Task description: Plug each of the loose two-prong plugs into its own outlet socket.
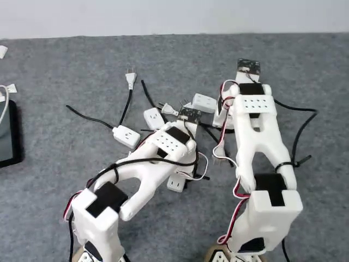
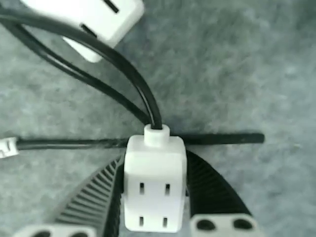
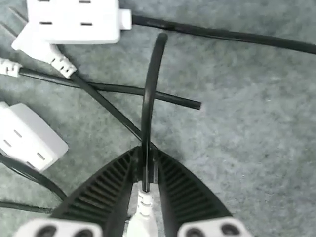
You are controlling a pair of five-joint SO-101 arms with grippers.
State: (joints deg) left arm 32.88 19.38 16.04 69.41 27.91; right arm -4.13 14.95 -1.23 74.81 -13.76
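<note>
Left gripper (image 2: 154, 159) around outlet socket (image 2: 154, 190)

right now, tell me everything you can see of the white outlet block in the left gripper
The outlet block is a white, smooth plastic-looking box with rounded edges. Its face toward the camera shows two pairs of slots. A short white collar at one end feeds a black cord. The left gripper holds it, black ribbed fingers against two opposite sides, with grey carpet behind.

My high camera looks down over grey carpet; wrist cameras, close behind own jaws, share cord tangle (image 1: 163, 112) ahead.
</note>
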